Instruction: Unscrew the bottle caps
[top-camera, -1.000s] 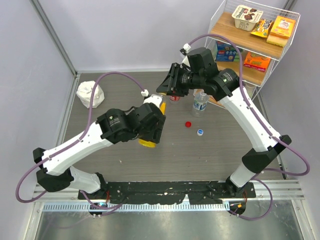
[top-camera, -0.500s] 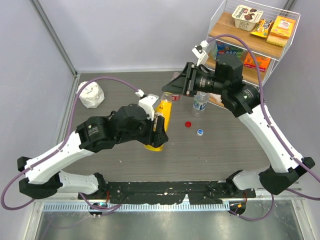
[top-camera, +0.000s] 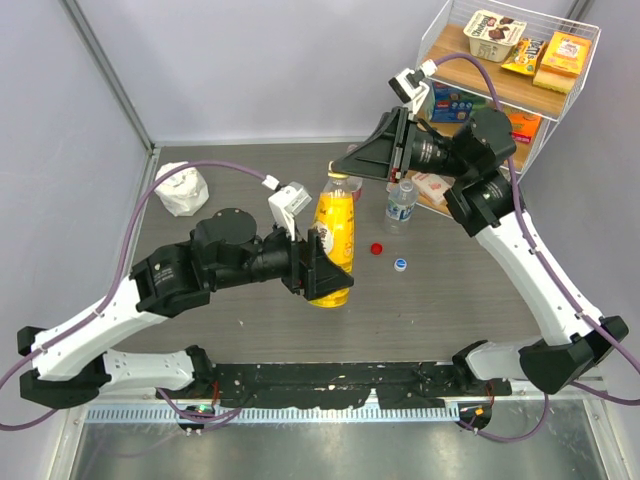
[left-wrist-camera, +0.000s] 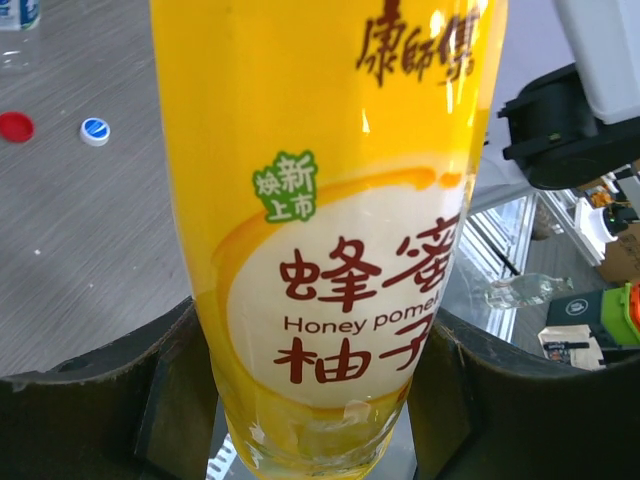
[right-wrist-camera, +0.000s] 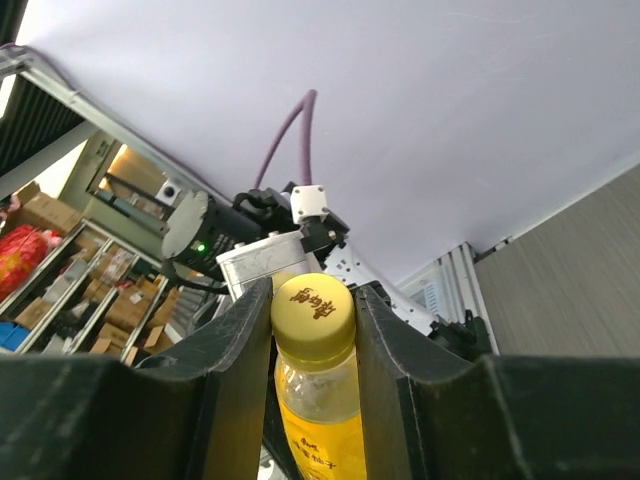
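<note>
The yellow bottle (top-camera: 333, 240) is held up off the table, roughly upright. My left gripper (top-camera: 318, 268) is shut on its lower body; in the left wrist view the bottle (left-wrist-camera: 330, 200) fills the space between my fingers (left-wrist-camera: 100, 400). My right gripper (top-camera: 345, 172) is shut on its yellow cap (right-wrist-camera: 313, 305), with a pad (right-wrist-camera: 235, 370) on each side. A loose red cap (top-camera: 377, 248) and a blue-white cap (top-camera: 400, 264) lie on the table. The small clear bottle (top-camera: 400, 205) stands uncapped behind them. The tall clear bottle is partly hidden behind my right gripper.
A crumpled white cloth (top-camera: 182, 188) lies at the back left. A wire shelf (top-camera: 540, 120) with boxed snacks stands at the back right, with a snack box (top-camera: 432, 185) at its foot. The red cap (left-wrist-camera: 15, 126) and blue-white cap (left-wrist-camera: 94, 131) also show in the left wrist view.
My left arm has raised the yellow bottle from a tilt to upright and carried it right. My right gripper has risen and turned along with the bottle's cap.
</note>
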